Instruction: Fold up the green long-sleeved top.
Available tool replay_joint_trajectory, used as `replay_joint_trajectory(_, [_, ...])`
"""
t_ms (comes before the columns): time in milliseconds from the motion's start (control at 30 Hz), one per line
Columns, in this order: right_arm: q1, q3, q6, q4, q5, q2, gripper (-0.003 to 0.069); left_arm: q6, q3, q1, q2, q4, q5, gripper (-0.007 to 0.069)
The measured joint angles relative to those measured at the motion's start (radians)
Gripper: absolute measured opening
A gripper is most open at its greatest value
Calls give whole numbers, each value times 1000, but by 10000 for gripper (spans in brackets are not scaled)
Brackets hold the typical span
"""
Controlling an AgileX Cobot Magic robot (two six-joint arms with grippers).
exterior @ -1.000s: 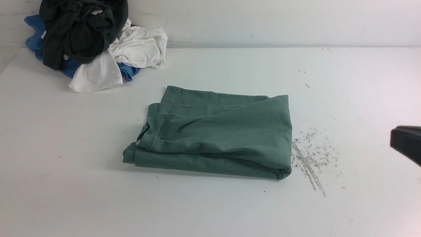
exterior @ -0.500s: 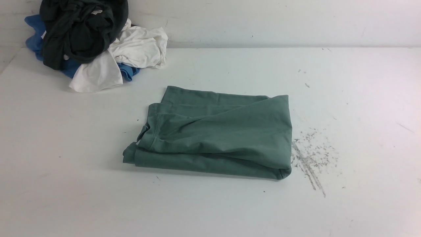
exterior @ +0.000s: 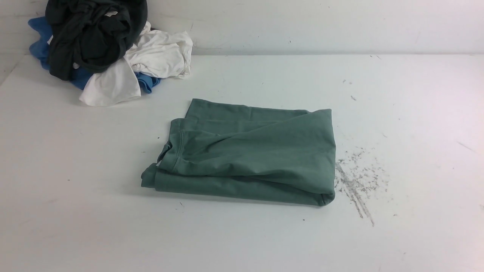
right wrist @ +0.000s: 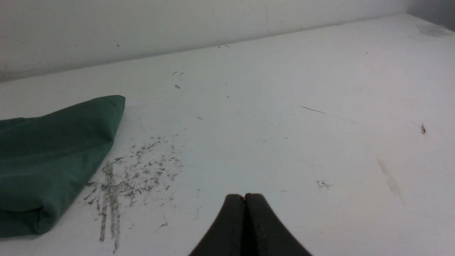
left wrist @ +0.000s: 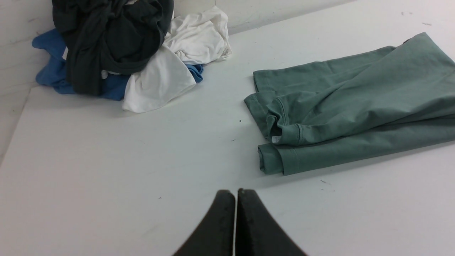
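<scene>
Right hand [right wrist: 244, 196] has pulled out of front view, both it & left hand [left wrist: 235, 192] clenched on nothing, green top [exterior: 249, 155] sits folded on tabletop [exterior: 378, 94], so prob done imo.

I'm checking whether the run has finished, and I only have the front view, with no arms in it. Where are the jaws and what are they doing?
Observer: The left gripper shows in its wrist view, jaws closed together and holding nothing, above bare table short of the green top.
Operator: And the right one?
Observer: The right gripper is also shut and empty, over the table beside the scuff marks.
Operator: Is any cloth caught on either?
Observer: No. Both wrist views show the fingertips clean, and the top lies folded with its collar tucked at one end.
</scene>
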Motion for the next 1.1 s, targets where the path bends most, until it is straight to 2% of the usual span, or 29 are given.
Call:
replay_joint_trajectory(800, [0,-1,0,0,3,0,-14,-2,0,0,0,21,0,-7])
replay_joint_trajectory(1100, [-1,-2,0,8,6,0,-14,-26,9,0,0,-16,-141,-7])
